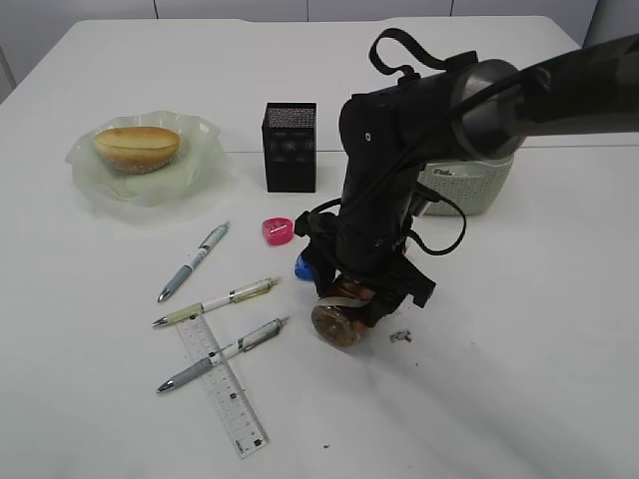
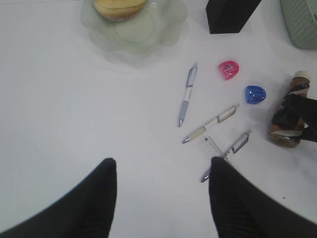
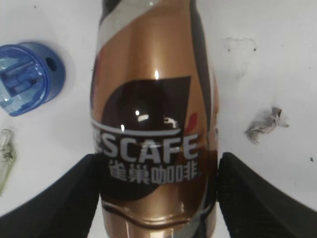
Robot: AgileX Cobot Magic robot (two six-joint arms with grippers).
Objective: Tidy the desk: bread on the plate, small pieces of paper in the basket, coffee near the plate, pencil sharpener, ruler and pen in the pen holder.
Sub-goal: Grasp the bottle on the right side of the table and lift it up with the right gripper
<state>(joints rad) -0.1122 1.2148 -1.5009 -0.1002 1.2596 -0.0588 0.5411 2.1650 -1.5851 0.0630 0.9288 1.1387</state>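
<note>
White desk (image 1: 519, 349) all round: right fingers (image 3: 64, 198) are closing on the brown Nescafé coffee bottle (image 3: 153, 119) lying flat; left fingers (image 2: 106, 191) hover, spread wide.

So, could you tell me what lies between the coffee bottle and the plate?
In the left wrist view, blue sharpener, pink sharpener and a pen lie between coffee bottle and plate.

White table (image 1: 559, 399), pale wall panels (image 1: 230, 8) behind, soft even light.
</note>
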